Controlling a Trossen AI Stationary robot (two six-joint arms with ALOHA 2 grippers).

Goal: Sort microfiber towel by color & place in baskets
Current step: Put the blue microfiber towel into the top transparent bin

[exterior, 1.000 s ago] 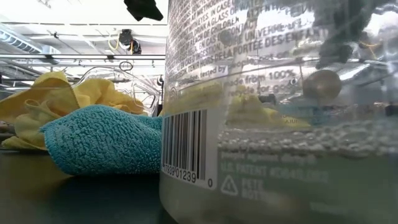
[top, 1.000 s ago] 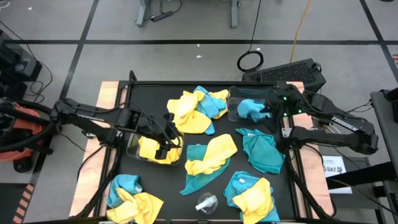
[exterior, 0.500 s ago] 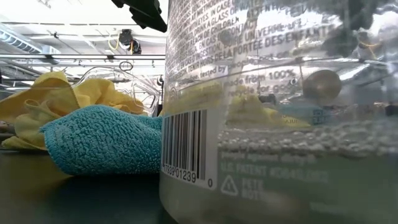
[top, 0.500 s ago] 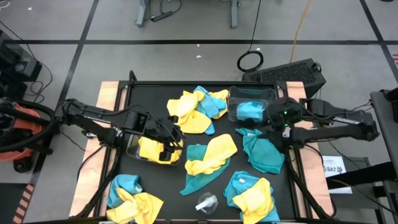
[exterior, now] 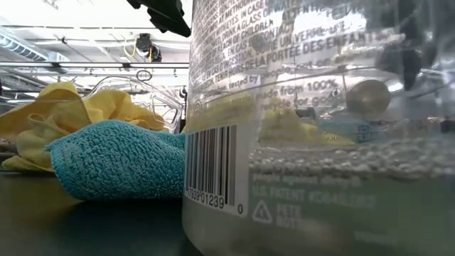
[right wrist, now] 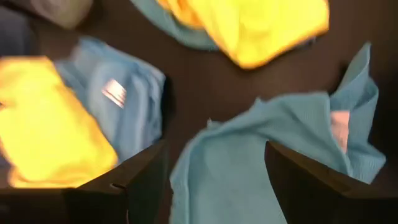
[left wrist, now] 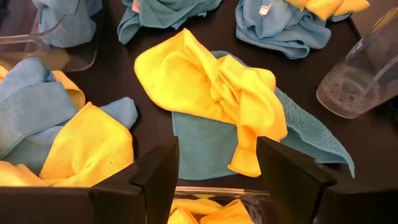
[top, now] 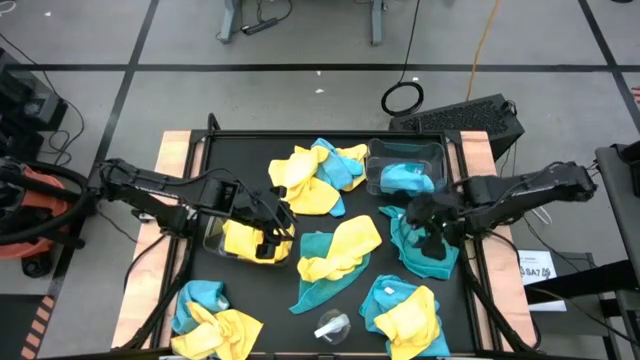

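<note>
Yellow and teal microfiber towels lie in loose heaps on the black table. The left basket (top: 212, 238) holds yellow towels (top: 250, 243). The right basket (top: 405, 152) holds a teal towel (top: 405, 178). My left gripper (top: 268, 232) (left wrist: 214, 186) is open above the left basket's right end and holds nothing. My right gripper (top: 430, 225) (right wrist: 214, 180) is open over a spread teal towel (top: 425, 252) (right wrist: 249, 162) near the table's right edge. That view is blurred, and no touch shows.
A yellow towel on a teal one (top: 340, 250) (left wrist: 211, 93) lies mid-table. Mixed heaps sit at the far middle (top: 315, 175), near left (top: 210, 315) and near right (top: 405, 315). A clear plastic bottle (top: 330, 325) (exterior: 320, 142) lies at the near edge and fills most of the low view.
My right gripper has moved from the right basket toward the table's near edge and now hangs over the spread teal towel. The teal towel in the right basket has stayed there.
</note>
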